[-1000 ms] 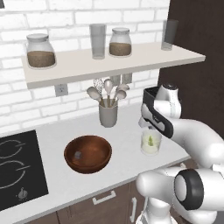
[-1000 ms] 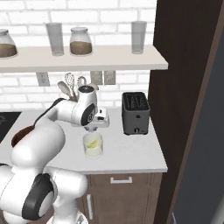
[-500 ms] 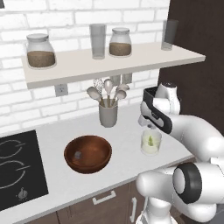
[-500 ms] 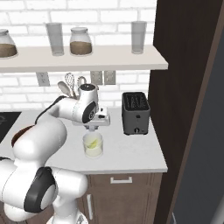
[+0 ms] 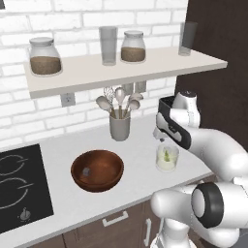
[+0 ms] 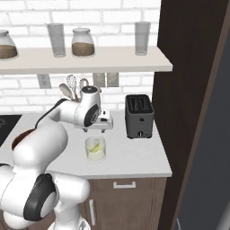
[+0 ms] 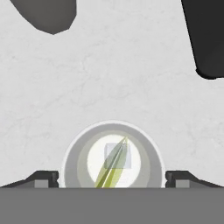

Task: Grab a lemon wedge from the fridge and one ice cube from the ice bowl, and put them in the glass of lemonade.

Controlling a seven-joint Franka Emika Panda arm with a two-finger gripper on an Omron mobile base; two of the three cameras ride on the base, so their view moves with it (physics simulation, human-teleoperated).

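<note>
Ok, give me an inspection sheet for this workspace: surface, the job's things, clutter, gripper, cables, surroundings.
Surface: white counter, with a black cooktop at its left end.
Job's things: glass of lemonade upright on the counter; in the hand view a lemon wedge and an ice cube lie inside it. Ice bowl beside it holds one remaining cube.
Clutter: utensil cup with spoons and a whisk; toaster.
Gripper: gripper open, directly above the glass, holding nothing.
Cables: nothing seen.
Surroundings: brick wall; shelf with two jars and two tall glasses; dark panel to the right.
</note>
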